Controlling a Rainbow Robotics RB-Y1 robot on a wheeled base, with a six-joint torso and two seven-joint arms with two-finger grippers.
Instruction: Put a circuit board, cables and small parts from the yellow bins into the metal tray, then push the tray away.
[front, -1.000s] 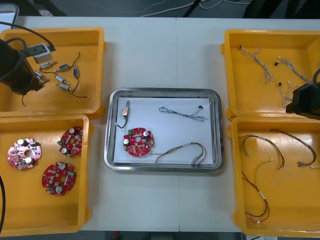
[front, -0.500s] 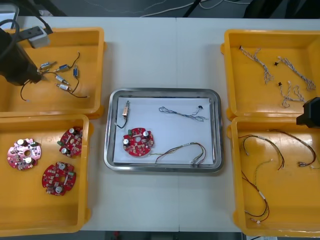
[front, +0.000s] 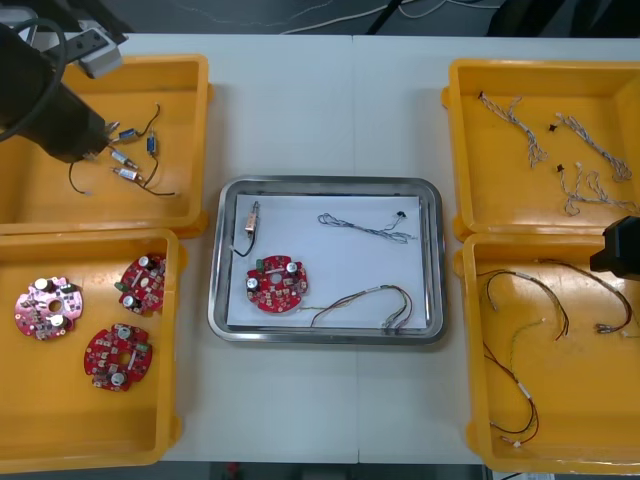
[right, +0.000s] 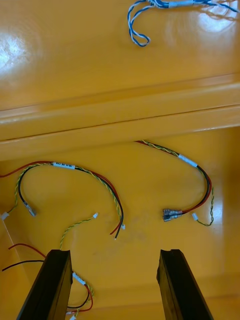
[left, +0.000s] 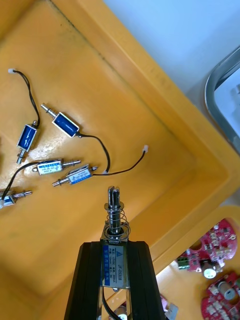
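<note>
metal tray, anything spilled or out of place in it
Nothing stands out: the circuit board, small metal part, twisted cable and red and yellow cable all lie inside the metal tray, none over its rim.

We observe the left gripper (front: 85, 150) above the far left yellow plastic bin (front: 192, 100), a thin black lead (front: 72, 180) dangling beneath it, while the shiny rectangular metal tray (front: 325, 340) at table centre holds a round red circuit board (front: 275, 283), a small metal part (front: 252, 214) and two thin cables (front: 365, 226).

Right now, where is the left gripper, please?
In the front view, the left gripper is over the far left yellow bin, shut on a small metal part.
</note>
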